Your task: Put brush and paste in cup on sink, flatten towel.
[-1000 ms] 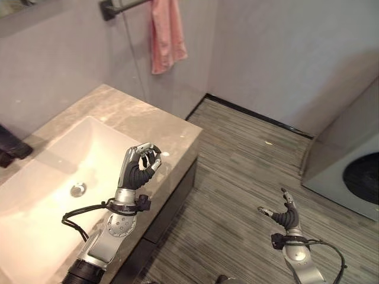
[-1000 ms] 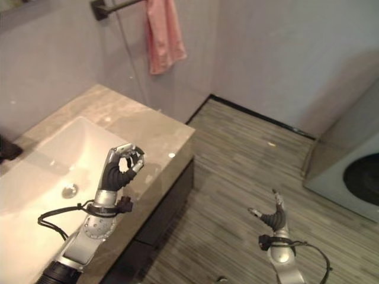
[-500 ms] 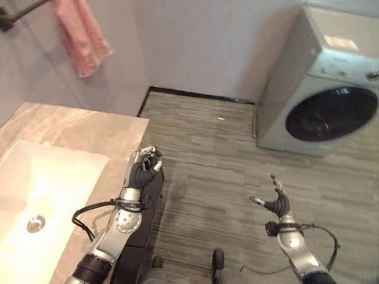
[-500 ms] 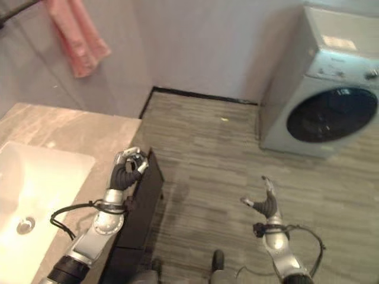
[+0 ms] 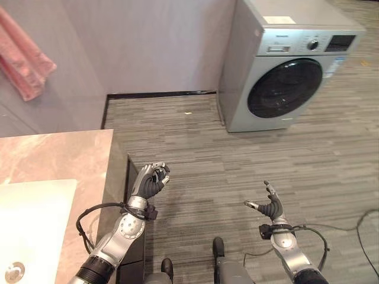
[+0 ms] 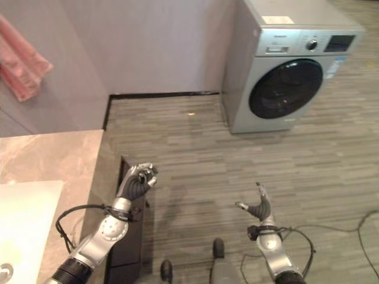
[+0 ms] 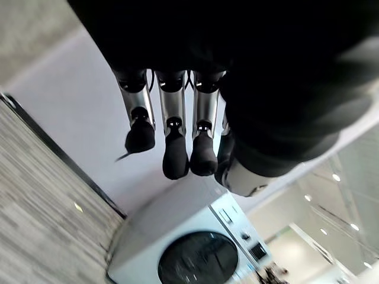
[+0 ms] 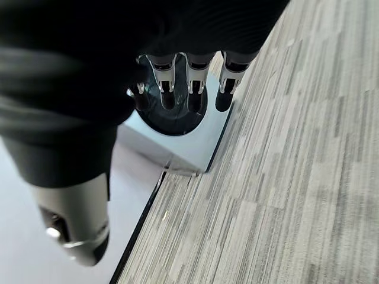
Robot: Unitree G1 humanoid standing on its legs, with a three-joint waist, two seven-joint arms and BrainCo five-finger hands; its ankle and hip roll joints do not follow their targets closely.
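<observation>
a: where's your towel rel. to the hands?

b: you've got one pink towel (image 5: 23,65) hanging on the wall at far upper left, above the counter. it's bunched in folds, not flat. both hands are well apart from it, nothing touching.

a: left hand?

b: your left hand (image 5: 151,180) is up in the air just off the corner of the stone counter (image 5: 56,157), by the dark cabinet side (image 6: 131,236). fingers (image 7: 174,148) curled in toward the thumb, tips close together, clamped on nothing. in its wrist view they hang in a row against the wall w/ the washer below.

a: right hand?

b: your right hand (image 5: 271,207) is high over the striped floor (image 5: 195,136), well right of the counter. fingers (image 8: 190,94) spread and relaxed, thumb out to the side, holding nothing.

a: sink?

b: one white basin (image 5: 35,219) sunk in the counter at lower left, drain (image 5: 13,271) at the bottom edge. it's left of your left arm, not touched.

a: counts?

b: one towel, one basin, one counter, one washing machine (image 5: 290,65) against the back wall at upper right, round dark door facing the room. two hands, both w/ nothing in them.
</observation>
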